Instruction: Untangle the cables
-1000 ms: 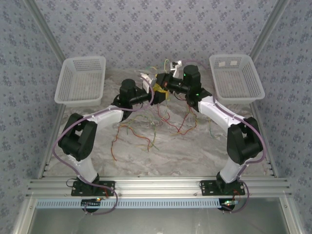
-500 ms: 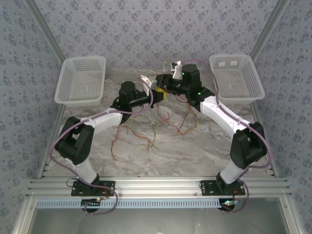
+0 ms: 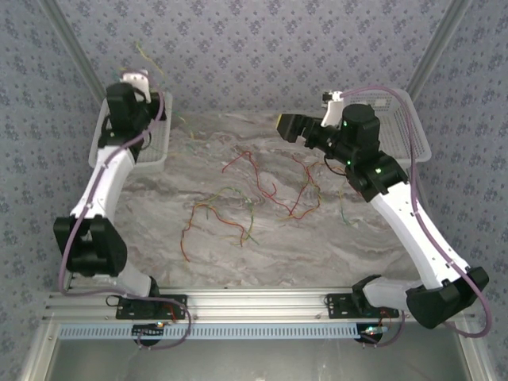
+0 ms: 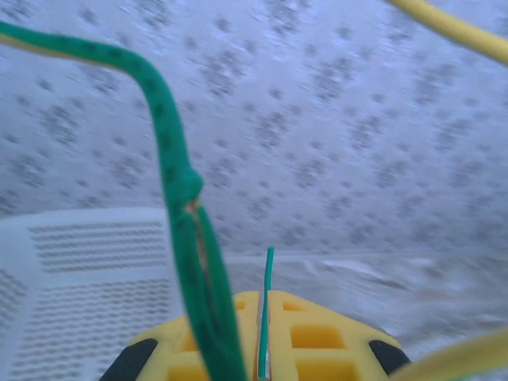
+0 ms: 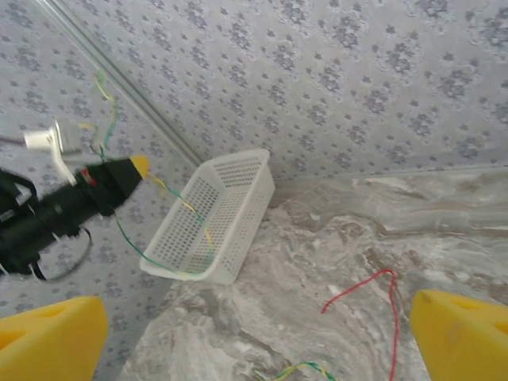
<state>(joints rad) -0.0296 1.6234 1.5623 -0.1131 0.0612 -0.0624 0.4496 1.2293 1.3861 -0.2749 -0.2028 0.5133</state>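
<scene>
Top view. Left gripper (image 3: pixel 135 82) is raised at upper left of frame, over the left basket (image 3: pixel 119 147). A thin green-and-yellow strand (image 3: pixel 144 54) rises from it against the wall; the jaws are too small here to judge. Right gripper (image 3: pixel 286 125) sits right of centre above the table (image 3: pixel 317 246), its yellow fingers spread. The other cables (image 3: pixel 246 194), red, orange and green, lie loose and wavy mid-frame on the marble, between the arms. Right basket (image 3: pixel 401 127) is at upper right, partly behind the right arm.

Left wrist view. Yellow fingers (image 4: pixel 317 333) are pressed together at bottom centre, clamped on the green strand, which stands up out of the seam. A yellow length crosses the upper right corner. Basket at lower left.

Right wrist view. Yellow fingers (image 5: pixel 48 333) are in the two lower corners, wide apart, holding nothing. Left gripper is at left of frame, with the strand looping down from its tip in front of the basket. Red cable (image 5: pixel 373 286) lies on the table at lower right.
</scene>
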